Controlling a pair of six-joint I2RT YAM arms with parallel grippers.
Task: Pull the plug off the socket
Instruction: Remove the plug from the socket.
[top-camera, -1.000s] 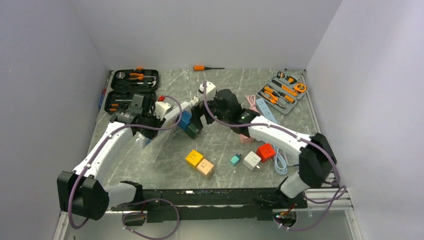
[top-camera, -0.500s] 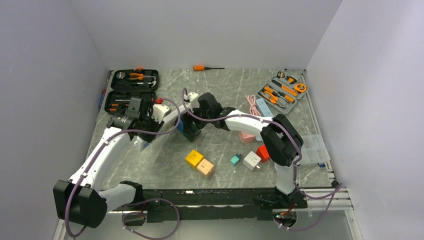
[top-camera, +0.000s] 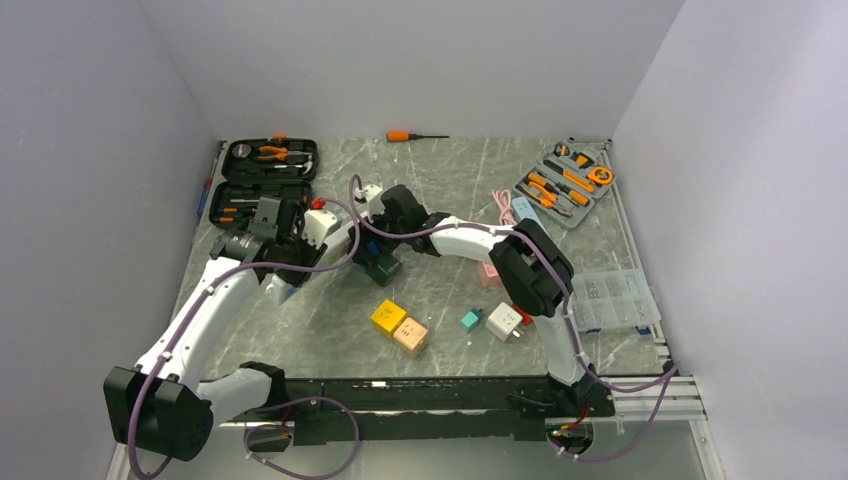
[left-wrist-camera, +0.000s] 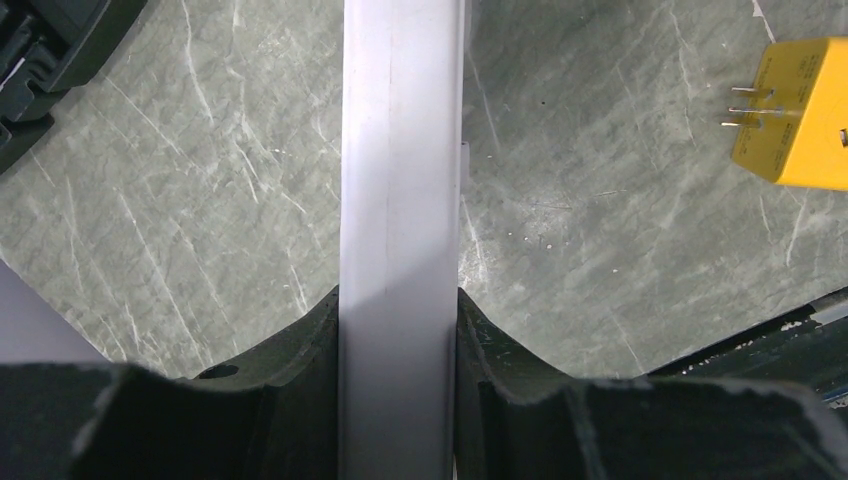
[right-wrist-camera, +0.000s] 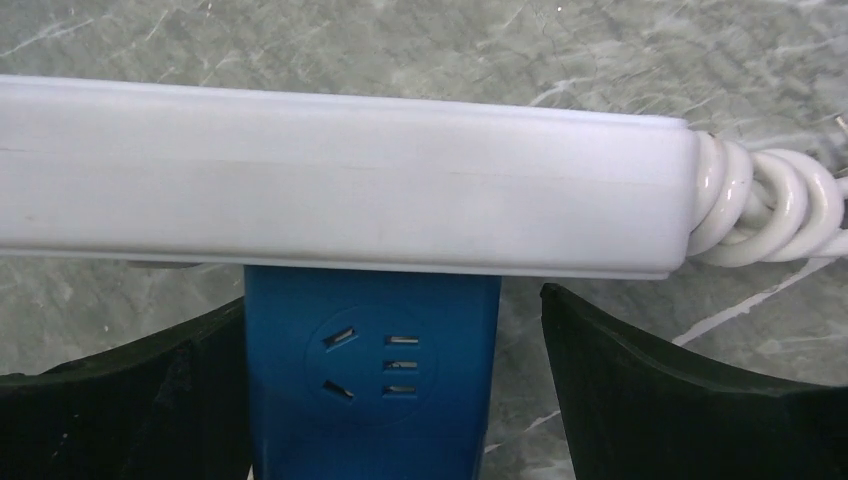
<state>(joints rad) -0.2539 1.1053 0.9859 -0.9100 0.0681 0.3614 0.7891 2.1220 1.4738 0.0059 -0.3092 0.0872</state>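
Observation:
A white power strip (left-wrist-camera: 400, 200) runs straight through my left gripper (left-wrist-camera: 400, 300), which is shut on it. In the top view the strip (top-camera: 342, 236) lies slanted left of the table's middle, with my left gripper (top-camera: 283, 236) on its near-left part. A blue cube plug (right-wrist-camera: 372, 370) is plugged into the strip (right-wrist-camera: 340, 180). My right gripper (right-wrist-camera: 395, 300) is open around that plug: the left finger is against it and the right finger stands apart. In the top view my right gripper (top-camera: 385, 222) is at the strip's far end. The strip's coiled white cord (right-wrist-camera: 760, 205) leaves on the right.
A dark green cube (top-camera: 383, 266) sits by the strip, and a white plug (top-camera: 322, 224) is on it. Yellow (top-camera: 388, 317), peach (top-camera: 410, 337), teal (top-camera: 470, 320) and white (top-camera: 504, 321) cubes lie in front. An open tool case (top-camera: 265, 175) is at back left, a tool set (top-camera: 565, 185) at back right.
My right arm has swung left and folded in, bringing its gripper over the strip and around the blue plug. My left gripper has kept hold of the strip, shifting slightly.

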